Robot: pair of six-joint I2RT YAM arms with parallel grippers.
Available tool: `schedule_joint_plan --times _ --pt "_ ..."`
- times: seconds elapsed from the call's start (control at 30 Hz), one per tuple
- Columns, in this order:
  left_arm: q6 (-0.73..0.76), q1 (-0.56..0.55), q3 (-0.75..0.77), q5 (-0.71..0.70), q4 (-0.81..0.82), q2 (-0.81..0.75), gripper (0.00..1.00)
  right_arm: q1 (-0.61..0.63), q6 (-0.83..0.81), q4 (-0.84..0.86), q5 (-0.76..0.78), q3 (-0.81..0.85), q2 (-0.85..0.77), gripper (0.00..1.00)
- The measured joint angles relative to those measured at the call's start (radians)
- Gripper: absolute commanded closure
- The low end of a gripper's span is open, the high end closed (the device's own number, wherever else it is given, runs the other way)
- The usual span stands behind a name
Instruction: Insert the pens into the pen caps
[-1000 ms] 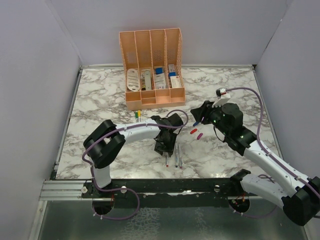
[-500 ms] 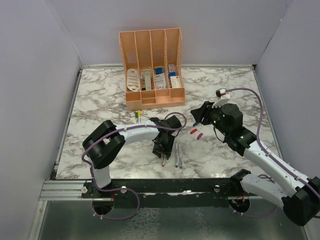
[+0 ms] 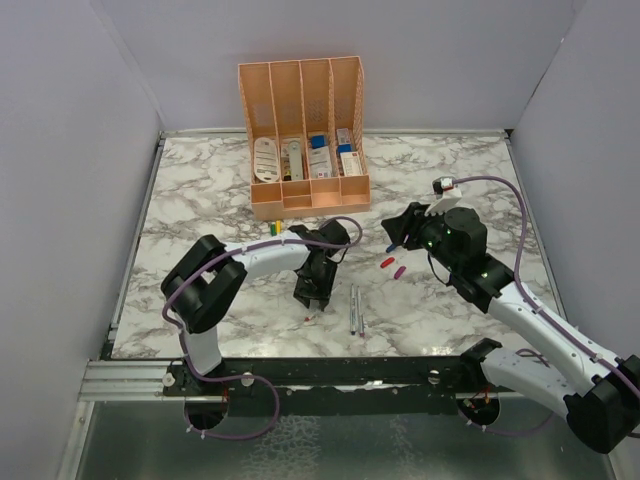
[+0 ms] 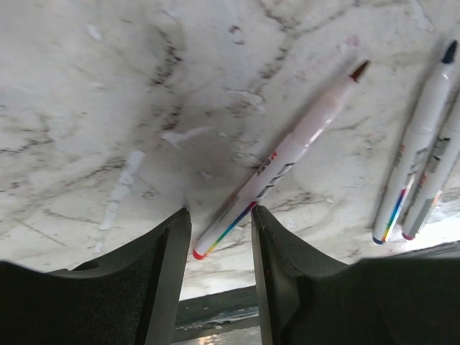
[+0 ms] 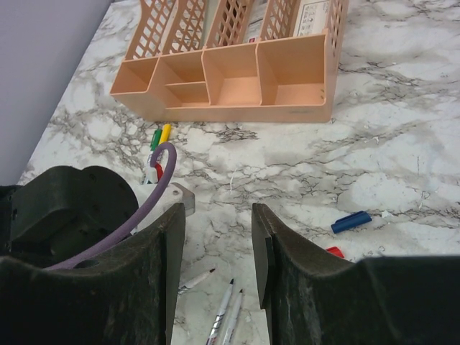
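Left wrist view shows the left pincer (image 4: 220,215) with its jaws partly apart and the striped back end of a pen (image 4: 287,147) lying slantwise between them; whether they actually pinch it I cannot tell. Two more pens (image 4: 418,169) lie side by side on the worktop (image 4: 108,108), ahead and to that pincer's right. The right pincer (image 5: 217,212) stands open and empty, with a blue cap (image 5: 351,221) ahead to its right and a red cap (image 5: 334,251) just nearer.

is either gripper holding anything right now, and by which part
Nothing is held. The left gripper stands open either side of the striped rear end of the red-tipped pen, with a gap only on the left side. The right gripper is open and empty.
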Motion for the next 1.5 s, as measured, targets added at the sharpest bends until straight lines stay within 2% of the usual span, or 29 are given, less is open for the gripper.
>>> schedule_joint_plan --times 0.37,1.1,1.23,1.27,1.5 --pt "0.108 0.094 0.024 -0.082 -0.072 0.018 0.57 0.0 0.003 0.0 0.0 0.0 -0.005 0.59" --pt "0.301 0.097 0.128 -0.077 -0.099 0.092 0.59 0.0 0.011 0.002 -0.004 0.0 -0.005 0.59" --pt "0.32 0.096 0.124 -0.076 -0.089 0.09 0.64 0.0 0.011 0.003 -0.003 0.0 -0.005 0.59" --pt "0.335 0.092 0.095 -0.076 -0.061 0.066 0.69 0.0 0.011 0.003 -0.003 0.0 -0.006 0.59" --pt "0.339 0.071 0.015 -0.072 0.023 0.005 0.87 0.0 0.015 0.002 -0.003 0.0 -0.011 0.59"
